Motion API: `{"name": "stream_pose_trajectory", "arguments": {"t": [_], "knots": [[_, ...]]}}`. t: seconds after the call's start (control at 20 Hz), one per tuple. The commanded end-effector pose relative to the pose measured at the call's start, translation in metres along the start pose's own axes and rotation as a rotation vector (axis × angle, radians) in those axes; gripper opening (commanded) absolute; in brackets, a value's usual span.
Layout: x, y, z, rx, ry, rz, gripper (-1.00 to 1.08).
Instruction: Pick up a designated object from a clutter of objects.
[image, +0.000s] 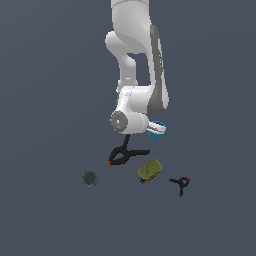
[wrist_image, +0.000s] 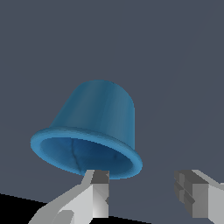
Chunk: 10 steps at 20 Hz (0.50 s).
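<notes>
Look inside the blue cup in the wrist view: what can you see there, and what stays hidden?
The blue cup opens upward. Its inner wall looks bare blue, with nothing visibly in it. One finger of the gripper covers a bit of the rim there.

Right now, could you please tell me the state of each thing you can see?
Blue cup: standing upright, open mouth facing up, rim at one finger.
Fingers: spread apart, nothing gripped between them.
Green can: standing upright.
Large clamp: lying flat.
Small clamp: lying flat.
Grey round thing: resting alone.
</notes>
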<state>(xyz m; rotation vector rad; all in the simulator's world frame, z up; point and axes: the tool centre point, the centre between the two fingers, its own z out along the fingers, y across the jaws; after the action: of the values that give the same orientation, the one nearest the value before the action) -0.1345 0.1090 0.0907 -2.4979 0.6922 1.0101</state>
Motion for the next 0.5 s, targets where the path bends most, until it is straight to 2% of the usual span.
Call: {"name": "stream_pose_trajectory", "arguments": {"t": [0.0, 0.45], "knots": [[0.0, 0.0, 0.004, 0.0, -0.001, 0.001, 0.28], [-0.001, 0.001, 0.029, 0.001, -0.003, 0.005, 0.28]]}}
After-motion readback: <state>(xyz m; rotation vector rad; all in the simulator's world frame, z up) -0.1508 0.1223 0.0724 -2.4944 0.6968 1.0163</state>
